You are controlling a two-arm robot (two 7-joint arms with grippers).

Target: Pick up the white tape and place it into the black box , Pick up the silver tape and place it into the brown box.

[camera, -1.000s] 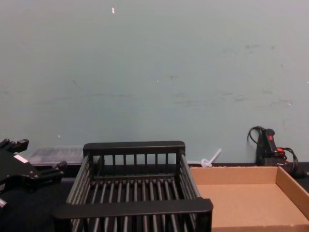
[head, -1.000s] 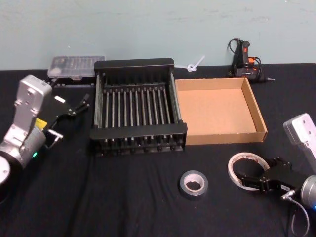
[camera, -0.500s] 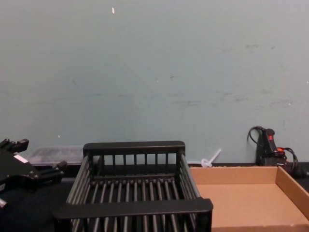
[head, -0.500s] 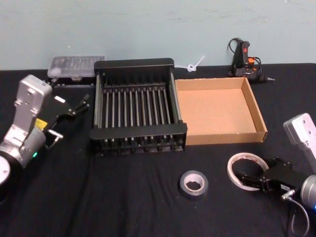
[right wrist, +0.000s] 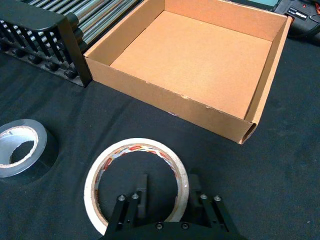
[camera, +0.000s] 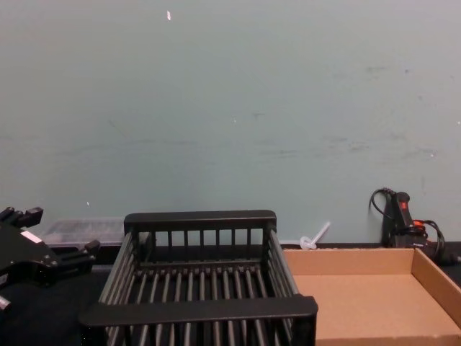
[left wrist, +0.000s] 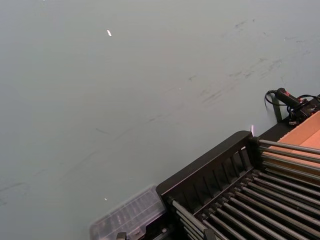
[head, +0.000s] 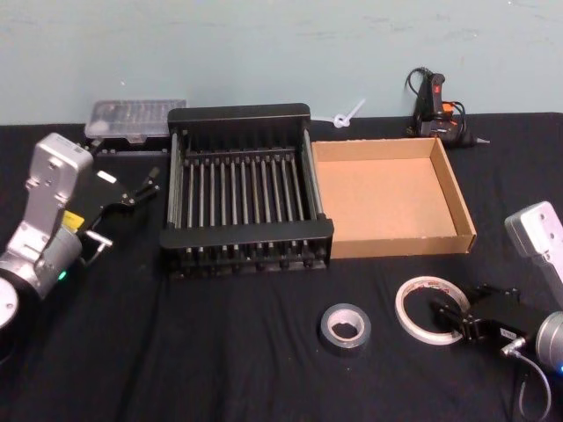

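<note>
White tape [right wrist: 136, 183] rim between right gripper [right wrist: 167, 197] fingers, seemingly unclamped.

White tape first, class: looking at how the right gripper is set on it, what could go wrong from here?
The right gripper straddles only the near wall of the white tape, one finger inside the core, so the roll may tilt or slip when lifted.

The brown box stands nearer than the black box, so the carry could clip its wall.

The silver tape beside it could be nudged.
</note>
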